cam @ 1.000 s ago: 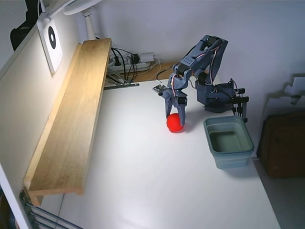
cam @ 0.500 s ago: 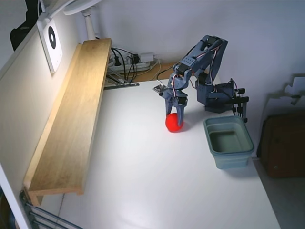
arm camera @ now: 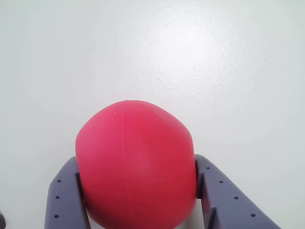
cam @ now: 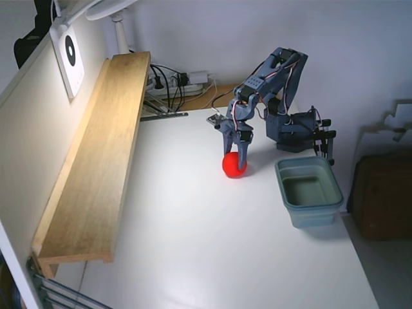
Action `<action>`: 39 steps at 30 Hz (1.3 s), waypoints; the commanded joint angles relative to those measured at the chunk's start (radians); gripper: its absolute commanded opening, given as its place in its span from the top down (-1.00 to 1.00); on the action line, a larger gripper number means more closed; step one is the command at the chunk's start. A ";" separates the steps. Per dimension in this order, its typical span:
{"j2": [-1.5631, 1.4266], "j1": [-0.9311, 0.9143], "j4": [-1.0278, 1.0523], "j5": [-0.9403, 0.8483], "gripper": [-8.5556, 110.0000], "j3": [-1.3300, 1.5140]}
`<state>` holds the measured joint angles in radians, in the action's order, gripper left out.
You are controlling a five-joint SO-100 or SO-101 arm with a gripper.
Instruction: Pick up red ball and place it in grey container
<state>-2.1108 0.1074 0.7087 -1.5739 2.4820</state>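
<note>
Home desk: lamp (cam: 109, 9), power strip (cam: 177, 82)

Your hand (cam: 235, 156) has closed in on the red ball (cam: 234, 165), both fingers now pressing its sides, and the ball has crept slightly left across the table (cam: 212, 244)

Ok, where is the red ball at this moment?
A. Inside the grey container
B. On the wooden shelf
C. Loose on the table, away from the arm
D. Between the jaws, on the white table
D: the wrist view shows the red ball squeezed between both jaws, and the grey container sits empty.
</note>
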 commanded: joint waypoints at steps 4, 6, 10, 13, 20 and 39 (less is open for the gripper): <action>-0.022 0.011 0.040 0.003 0.47 -0.051; -0.046 0.011 0.120 0.003 0.47 -0.107; -0.071 0.011 0.272 0.003 0.47 -0.234; -0.073 0.011 0.371 0.003 0.47 -0.331; -0.038 0.011 0.584 0.003 0.47 -0.579; 0.145 0.011 0.972 0.003 0.47 -1.149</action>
<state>-1.9558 0.1043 1.6674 -1.5739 1.3790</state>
